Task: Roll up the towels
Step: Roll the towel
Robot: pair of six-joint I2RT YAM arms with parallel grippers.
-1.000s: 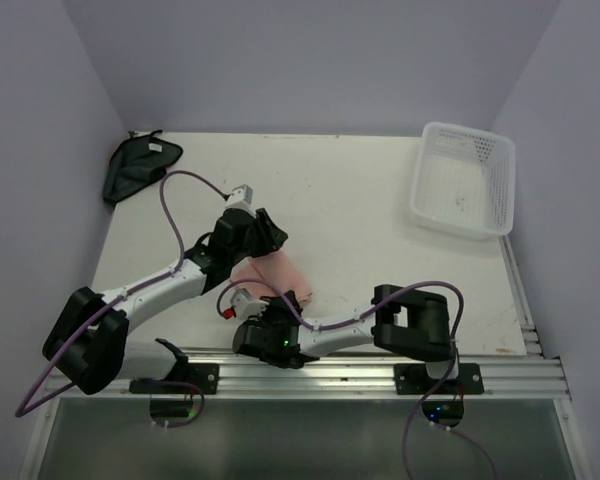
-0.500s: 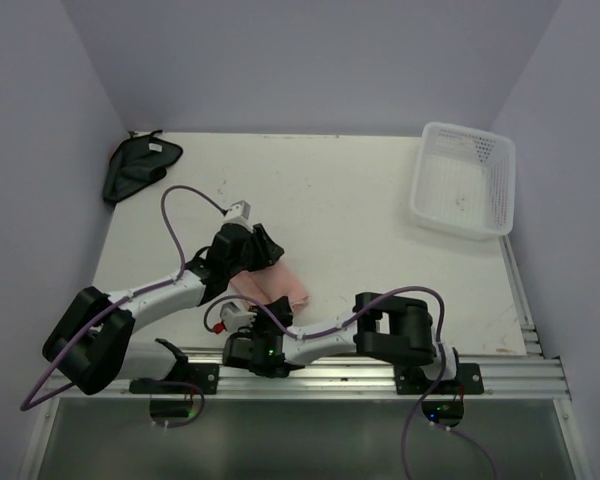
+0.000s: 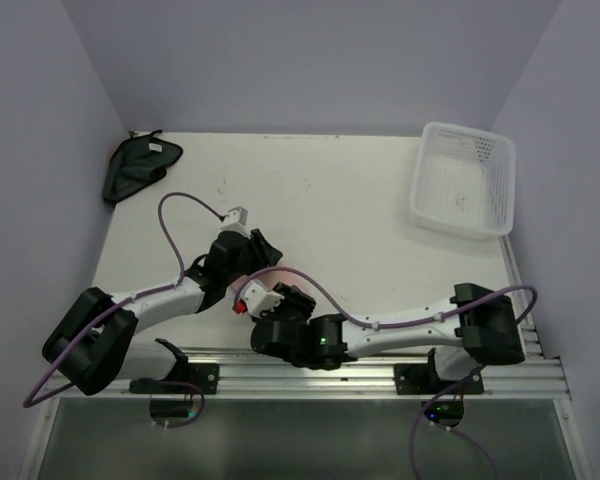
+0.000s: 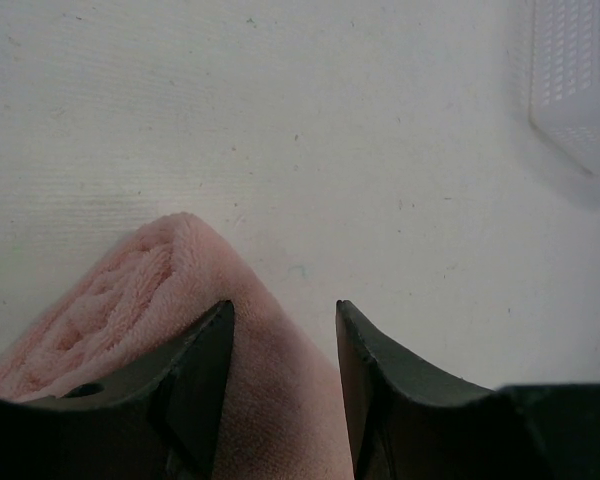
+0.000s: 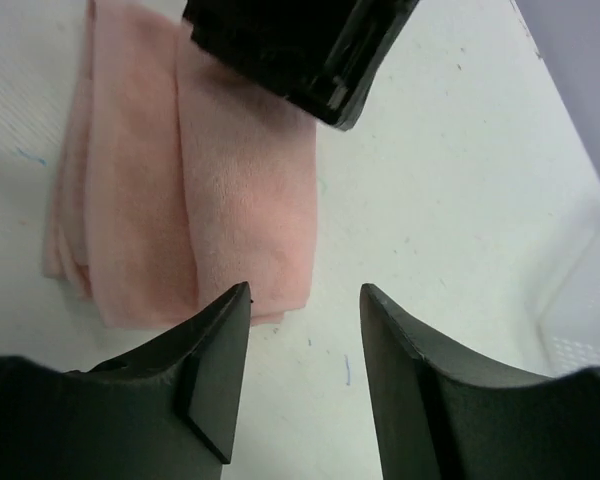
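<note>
The salmon-pink towel (image 5: 180,200) lies folded flat on the white table, several layers showing. My left gripper (image 4: 284,305) is open and set down over its far end, with a raised fold of towel (image 4: 130,310) between the jaws, against the left finger. My right gripper (image 5: 305,290) is open and empty just above the towel's near right corner. In the top view both grippers, left (image 3: 260,250) and right (image 3: 280,297), meet over the towel and hide most of it. The blackish cloth (image 3: 135,165) lies crumpled at the far left corner.
The white perforated basket (image 3: 465,180) stands at the far right; its corner shows in the left wrist view (image 4: 575,70). The right arm stretches along the near table edge (image 3: 400,322). A purple cable (image 3: 185,205) loops over the left arm.
The right arm's elbow has swung far to the right and its gripper has risen and opened. The left gripper has drawn slightly nearer. The towel is now mostly covered in the top view.
</note>
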